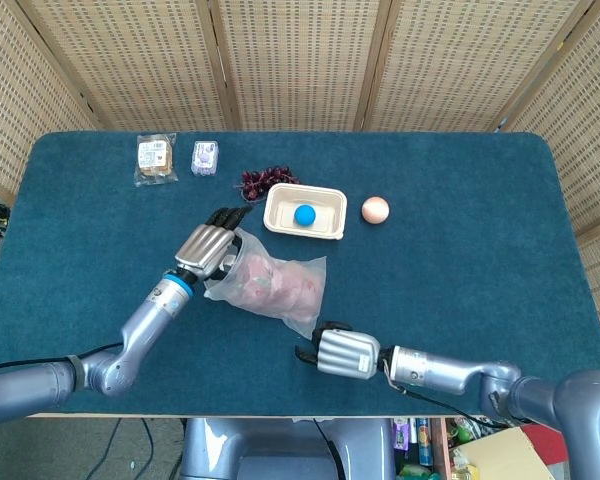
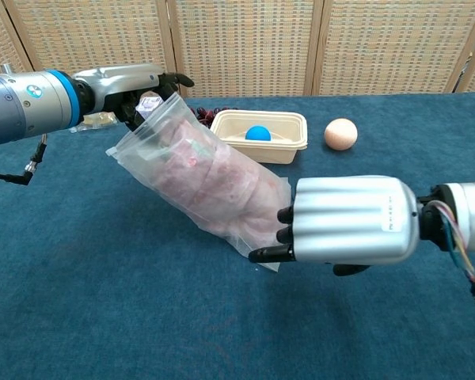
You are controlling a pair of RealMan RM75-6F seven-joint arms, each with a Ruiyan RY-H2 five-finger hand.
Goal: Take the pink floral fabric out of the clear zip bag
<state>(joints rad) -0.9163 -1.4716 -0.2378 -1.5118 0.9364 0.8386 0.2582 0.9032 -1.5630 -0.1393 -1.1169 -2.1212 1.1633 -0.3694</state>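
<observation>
Wicker screens are standing behind the blue table (image 1: pixel 500 250); from the head, the left hand (image 1: pixel 209 252) is gripping the bag (image 1: pixel 272 288) by its mouth, the pink fabric (image 1: pixel 280 287) sitting inside; from the chest, the right hand (image 2: pixel 344 223), fingers curled in, is touching the bag's lower corner, holding nothing.

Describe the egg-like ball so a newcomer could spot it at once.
Find the cream tray at the middle of the blue table. Just right of the tray, lying alone on the cloth, is the ball. It is peach-coloured, unlike the blue ball inside the tray.
</observation>
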